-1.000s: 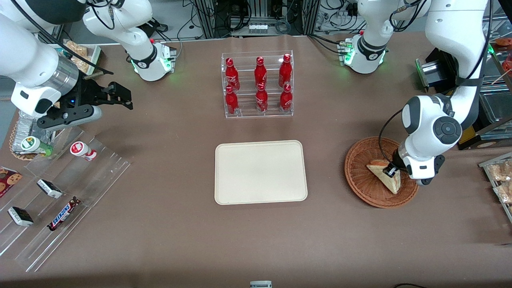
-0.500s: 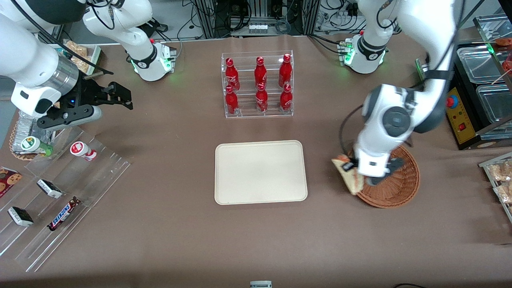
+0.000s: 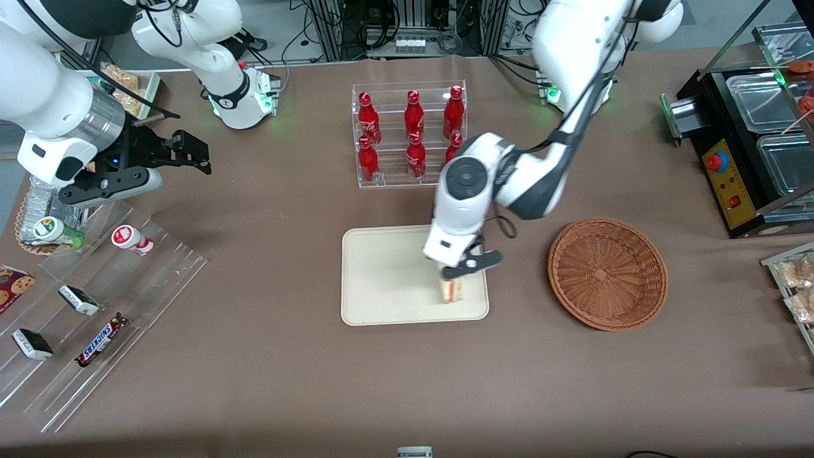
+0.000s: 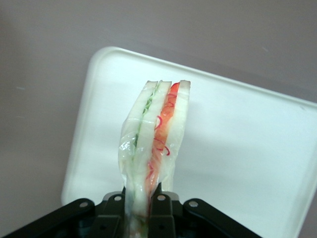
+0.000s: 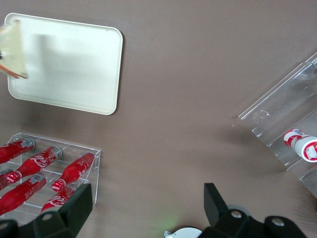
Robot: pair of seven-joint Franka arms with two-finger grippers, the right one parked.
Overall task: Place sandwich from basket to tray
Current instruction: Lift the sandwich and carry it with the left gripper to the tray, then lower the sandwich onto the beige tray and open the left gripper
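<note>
My left gripper (image 3: 459, 273) hangs over the cream tray (image 3: 388, 273), above the tray's end nearest the basket. Its fingers (image 4: 162, 204) are shut on the sandwich (image 4: 153, 139), a wrapped white-bread wedge with red and green filling showing on its cut side. The sandwich (image 3: 452, 291) hangs below the gripper, just above the tray surface (image 4: 237, 144); I cannot tell whether it touches. The sandwich (image 5: 12, 49) also shows above the tray (image 5: 69, 64) in the right wrist view. The round wicker basket (image 3: 607, 273) sits beside the tray, toward the working arm's end, with nothing in it.
A clear rack of red bottles (image 3: 410, 133) stands farther from the front camera than the tray. Clear acrylic racks with snack bars and small bottles (image 3: 95, 305) lie toward the parked arm's end. Packaged baked goods (image 3: 795, 280) and a black box (image 3: 738, 165) stand toward the working arm's end.
My gripper lifted the sandwich out of the basket and carried it sideways to a spot over the tray. The basket now holds nothing.
</note>
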